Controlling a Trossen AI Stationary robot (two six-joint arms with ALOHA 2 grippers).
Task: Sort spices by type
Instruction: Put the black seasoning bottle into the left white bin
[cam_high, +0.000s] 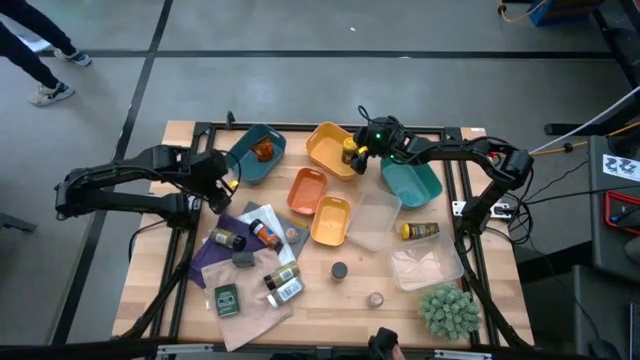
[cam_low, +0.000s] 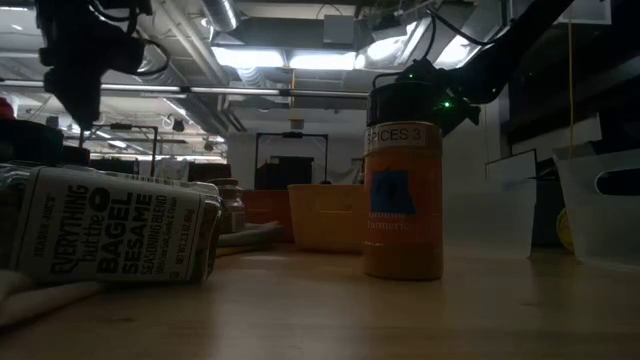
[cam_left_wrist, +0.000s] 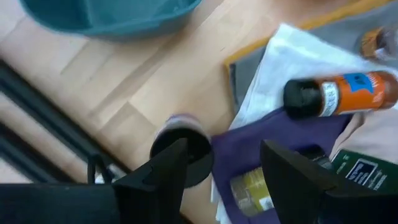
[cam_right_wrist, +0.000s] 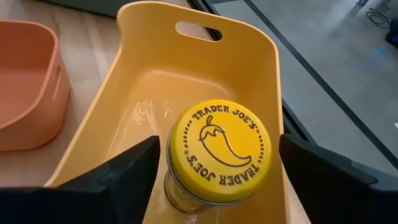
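My right gripper (cam_right_wrist: 217, 186) hangs open over the yellow tray (cam_high: 328, 148) at the far side. Its fingers stand either side of a yellow-lidded chili jar (cam_right_wrist: 219, 152) that stands upright in the tray. My left gripper (cam_left_wrist: 224, 168) is open, high above the table by the purple cloth's edge. Below it are a dark-lidded jar (cam_left_wrist: 181, 149) and a yellow jar (cam_left_wrist: 249, 190), and an orange jar (cam_left_wrist: 342, 93) lies farther off. More spices lie on the cloths: a bagel-seasoning jar (cam_low: 120, 235), a green packet (cam_high: 226, 299) and an amber jar (cam_low: 403, 190).
A teal tray (cam_high: 257, 153) holds an amber item. An orange tray and a yellow tray sit mid-table, with a second teal tray (cam_high: 410, 180) and clear trays (cam_high: 425, 265) to the right. A yellow jar (cam_high: 420, 231) lies on its side, and the green plant (cam_high: 450, 310) stands near the right corner.
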